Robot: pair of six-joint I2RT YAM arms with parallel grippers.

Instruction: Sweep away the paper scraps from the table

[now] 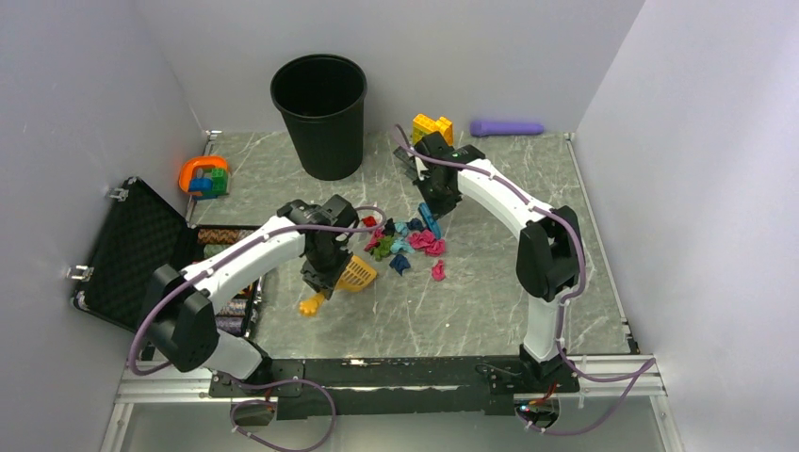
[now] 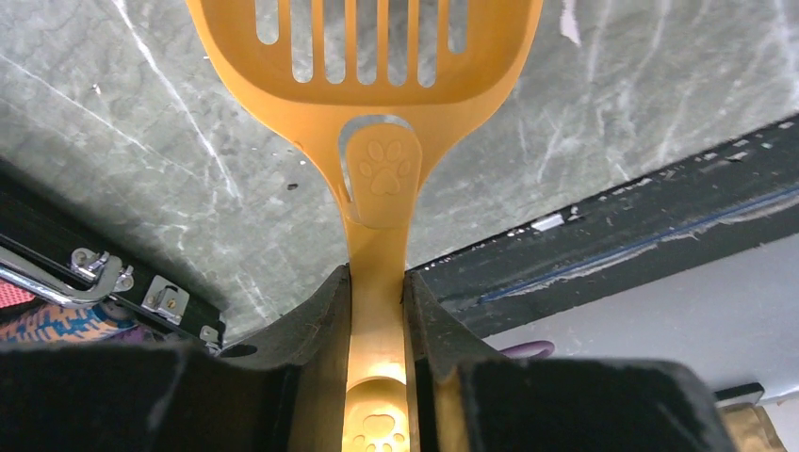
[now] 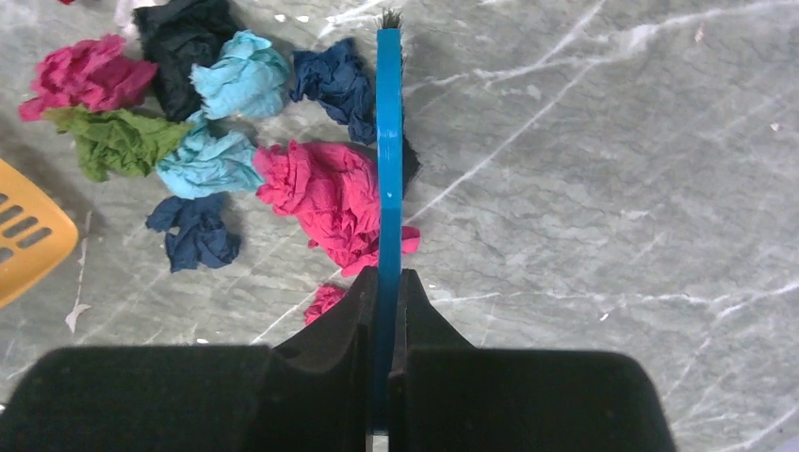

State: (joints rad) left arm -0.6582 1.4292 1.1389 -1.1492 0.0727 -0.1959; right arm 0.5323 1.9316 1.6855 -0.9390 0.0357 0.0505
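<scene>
The paper scraps point(image 1: 407, 243) lie bunched in mid-table; the right wrist view shows pink point(image 3: 320, 193), teal point(image 3: 209, 162), green point(image 3: 113, 139), dark blue point(image 3: 196, 234) and black wads. My left gripper point(image 1: 323, 275) is shut on the handle of a yellow slotted scoop point(image 1: 358, 274), whose pan point(image 2: 367, 52) sits on the table point(image 1: 490, 292) just left of the pile. My right gripper point(image 1: 435, 200) is shut on a thin blue brush point(image 3: 389, 160), which stands at the right edge of the pile, against the pink wad.
A black bin point(image 1: 320, 113) stands at the back. An open black case point(image 1: 141, 250) with poker chips lies at left. An orange toy point(image 1: 203, 176), a yellow brick build point(image 1: 432, 125) and a purple tool point(image 1: 507, 127) lie at the back. The small yellow piece point(image 1: 310, 305) near the left gripper is the end of the scoop's handle.
</scene>
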